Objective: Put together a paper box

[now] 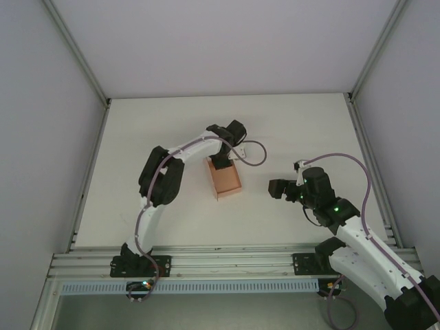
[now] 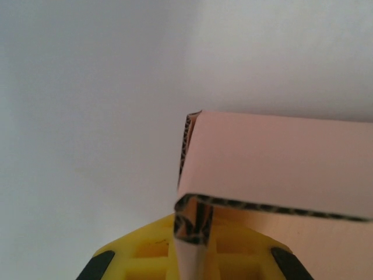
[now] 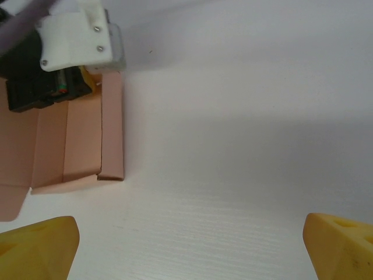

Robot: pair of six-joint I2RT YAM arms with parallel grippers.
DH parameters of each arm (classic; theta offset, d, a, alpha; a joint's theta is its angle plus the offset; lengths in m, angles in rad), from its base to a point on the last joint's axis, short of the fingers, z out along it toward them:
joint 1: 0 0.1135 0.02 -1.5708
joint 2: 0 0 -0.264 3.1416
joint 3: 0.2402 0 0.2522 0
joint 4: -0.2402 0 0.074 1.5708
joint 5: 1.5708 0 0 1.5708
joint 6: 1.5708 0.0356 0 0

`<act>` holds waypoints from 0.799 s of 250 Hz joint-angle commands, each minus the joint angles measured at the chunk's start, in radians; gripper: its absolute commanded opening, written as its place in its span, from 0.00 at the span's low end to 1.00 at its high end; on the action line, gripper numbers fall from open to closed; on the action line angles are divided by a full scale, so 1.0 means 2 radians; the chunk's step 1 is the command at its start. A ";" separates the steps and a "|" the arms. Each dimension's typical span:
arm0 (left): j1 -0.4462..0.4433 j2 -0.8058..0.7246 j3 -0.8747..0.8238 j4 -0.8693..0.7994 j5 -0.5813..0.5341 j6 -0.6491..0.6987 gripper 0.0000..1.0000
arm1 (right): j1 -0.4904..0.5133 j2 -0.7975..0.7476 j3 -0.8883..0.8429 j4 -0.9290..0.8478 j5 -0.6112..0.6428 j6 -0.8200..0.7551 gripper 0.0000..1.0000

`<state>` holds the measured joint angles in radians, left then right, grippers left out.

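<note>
Box (image 1: 225, 180) is seen partly folded near the middle of the desk (image 1: 137, 137), its 12 o'clock wall pinched by the closed left hand (image 1: 221, 165). The right hand (image 1: 280, 187), spread wide and empty, is held at its 3 o'clock, well apart. The pinched wall should be folded squarely while the box is steadied from 3 o'clock.

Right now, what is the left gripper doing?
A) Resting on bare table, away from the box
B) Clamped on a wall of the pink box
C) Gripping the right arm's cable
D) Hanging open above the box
B: in the left wrist view the left gripper has its yellow fingers pinched on the corrugated edge of a wall of the paper box, while the right gripper stands open, apart from the box.
</note>
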<state>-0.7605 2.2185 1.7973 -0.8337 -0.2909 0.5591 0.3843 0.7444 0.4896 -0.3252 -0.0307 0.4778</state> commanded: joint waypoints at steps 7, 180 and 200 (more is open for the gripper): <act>-0.020 -0.071 -0.006 0.094 -0.096 -0.080 0.00 | 0.014 0.024 -0.016 0.089 0.004 0.087 1.00; -0.069 -0.171 -0.075 0.160 -0.178 -0.244 0.00 | 0.125 0.215 0.079 0.181 0.196 0.200 0.86; -0.073 -0.174 -0.080 0.168 -0.188 -0.254 0.00 | 0.126 0.243 0.093 0.184 0.201 0.206 0.86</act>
<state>-0.8906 1.9148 1.6489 -0.5457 -0.6113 0.1287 0.6262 1.1656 0.6189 0.0204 0.2966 0.8486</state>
